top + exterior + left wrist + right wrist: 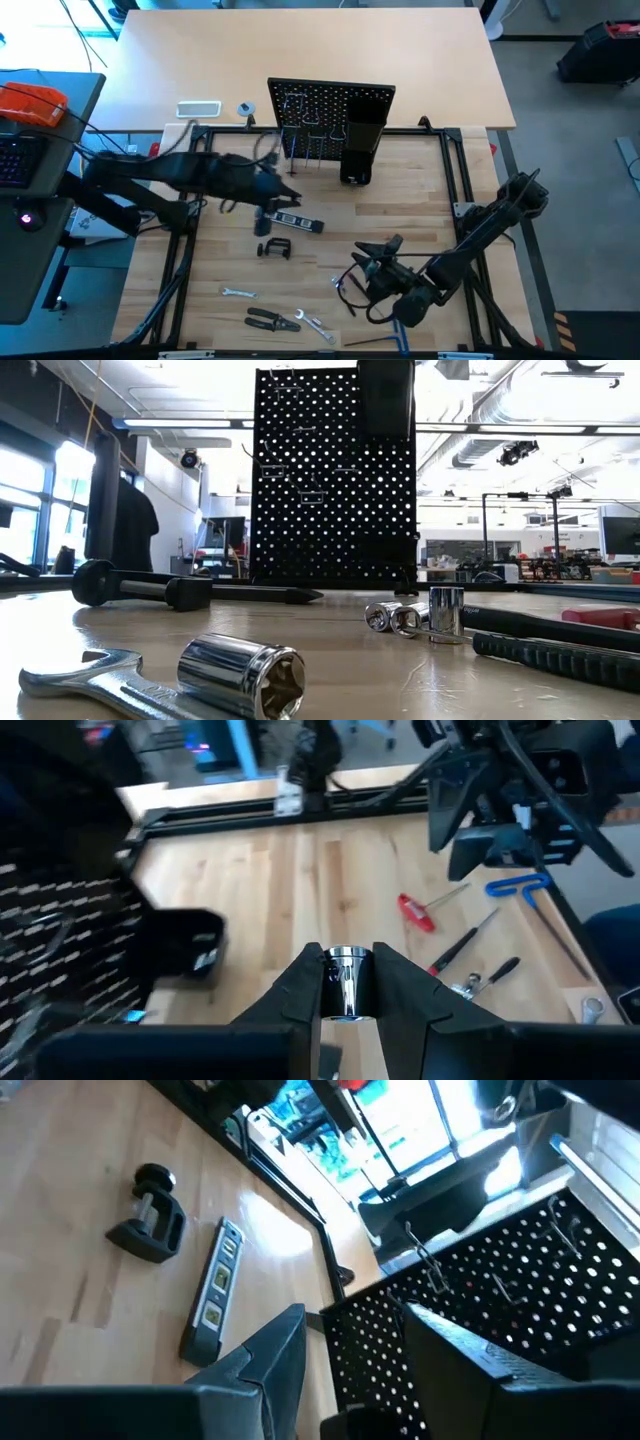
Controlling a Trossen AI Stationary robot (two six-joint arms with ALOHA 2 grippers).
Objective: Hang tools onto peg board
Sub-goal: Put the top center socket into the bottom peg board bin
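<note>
The black peg board (330,105) stands upright at the table's far side, with thin hooks and a black box holder (360,150) on its right. My left gripper (280,193) hovers in front of it, shut on a small chrome socket (347,982). My right gripper (372,255) stands open at the near right and holds nothing; through its gap I see the peg board (500,1290). On the wood lie a dark level (297,221), a black C-clamp (273,248), a silver wrench (238,292), black-handled pliers (270,320), a red-handled screwdriver (418,912) and a blue hex key (520,885). My left gripper pinches the chrome socket by its round side wall (347,1000) between the two fingers. The fingers slant downward toward the table. The socket sits between them with one end (347,958) showing past the tips, lifted clear of the table.
More sockets (400,618) and a wrench (70,680) lie close to the low camera. A second wrench (315,325) lies by the near edge. Black frame rails (455,170) run along the table's sides. A white device (198,108) sits behind the board.
</note>
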